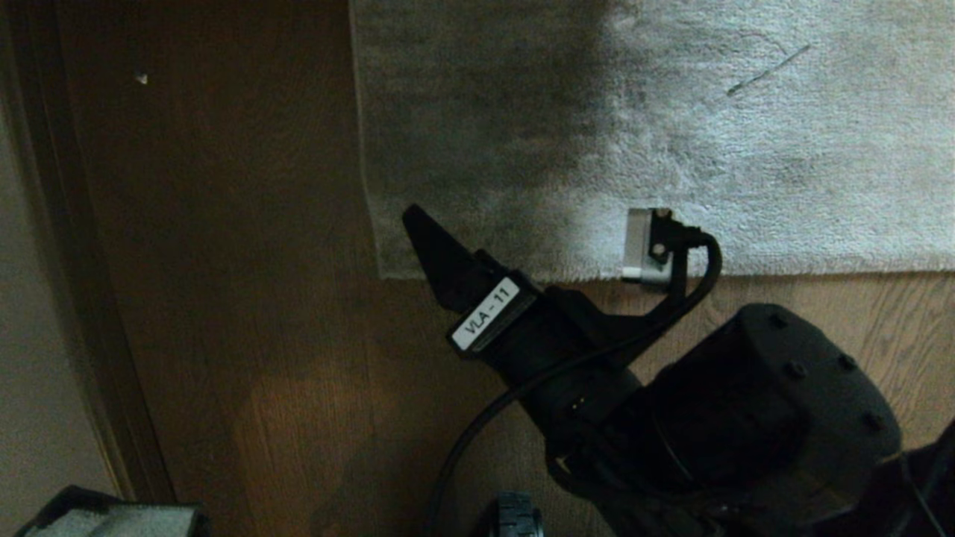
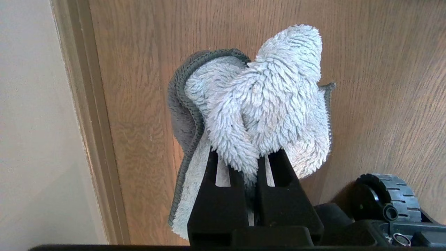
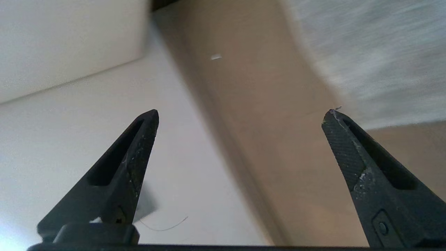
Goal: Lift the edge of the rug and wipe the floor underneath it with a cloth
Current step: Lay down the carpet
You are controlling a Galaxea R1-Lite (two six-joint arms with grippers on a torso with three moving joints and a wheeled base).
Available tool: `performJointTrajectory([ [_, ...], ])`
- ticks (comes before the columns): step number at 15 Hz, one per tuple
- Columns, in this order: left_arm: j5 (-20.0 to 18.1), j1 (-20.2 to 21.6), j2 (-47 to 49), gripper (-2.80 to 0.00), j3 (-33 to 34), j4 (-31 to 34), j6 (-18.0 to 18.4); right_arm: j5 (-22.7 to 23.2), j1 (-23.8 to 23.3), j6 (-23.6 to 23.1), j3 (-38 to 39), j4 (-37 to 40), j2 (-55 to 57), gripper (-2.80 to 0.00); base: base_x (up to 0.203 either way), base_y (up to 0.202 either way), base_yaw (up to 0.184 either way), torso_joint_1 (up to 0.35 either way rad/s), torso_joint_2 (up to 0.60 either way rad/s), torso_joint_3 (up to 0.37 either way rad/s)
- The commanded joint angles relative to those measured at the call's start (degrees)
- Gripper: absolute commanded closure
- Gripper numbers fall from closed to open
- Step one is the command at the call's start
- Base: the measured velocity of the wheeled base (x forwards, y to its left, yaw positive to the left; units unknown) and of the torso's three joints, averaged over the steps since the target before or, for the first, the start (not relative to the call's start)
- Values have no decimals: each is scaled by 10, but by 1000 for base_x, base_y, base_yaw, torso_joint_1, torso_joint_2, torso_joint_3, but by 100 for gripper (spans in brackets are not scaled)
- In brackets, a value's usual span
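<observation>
Two end effectors share the job, and each has its own part. The left end effector (image 2: pixel 256 167) is clamped on the cloth (image 2: pixel 258 101), a pale fluffy rag with a grey hem that bunches above its fingers and hangs over the floor (image 2: pixel 366 69) near the skirting board (image 2: pixel 83 122); that arm sits low at the robot's left. The right end effector (image 3: pixel 240 115) has its fingers spread wide with nothing between them, and in the head view it reaches over the bare wood toward the rug edge (image 1: pixel 477 272), close to the rug's near corner. The rug lies flat, so lifting is the step in hand and no wiping has begun. Next, I judge, the right fingers must drop to the floor, slide one tip beneath the border, pinch it and raise it enough for the cloth to pass underneath.
</observation>
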Motion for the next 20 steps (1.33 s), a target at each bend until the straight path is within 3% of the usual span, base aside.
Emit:
performJointTrajectory([
  [1,0,0,0,0,0,0,0,-1,-34,2,20,-28,2,-280,0,0,0,0,0,0],
  [2,0,0,0,0,0,0,0,-1,-44,2,31,-28,2,-280,0,0,0,0,0,0],
  [3,0,0,0,0,0,0,0,-1,-50,2,39,-28,2,0,0,0,0,0,0,0],
  [11,0,0,0,0,0,0,0,-1,-77,1,57,-28,-2,0,0,0,0,0,0,0],
  [20,0,0,0,0,0,0,0,-11,-165,1,77,-28,54,0,0,0,0,0,0,0],
])
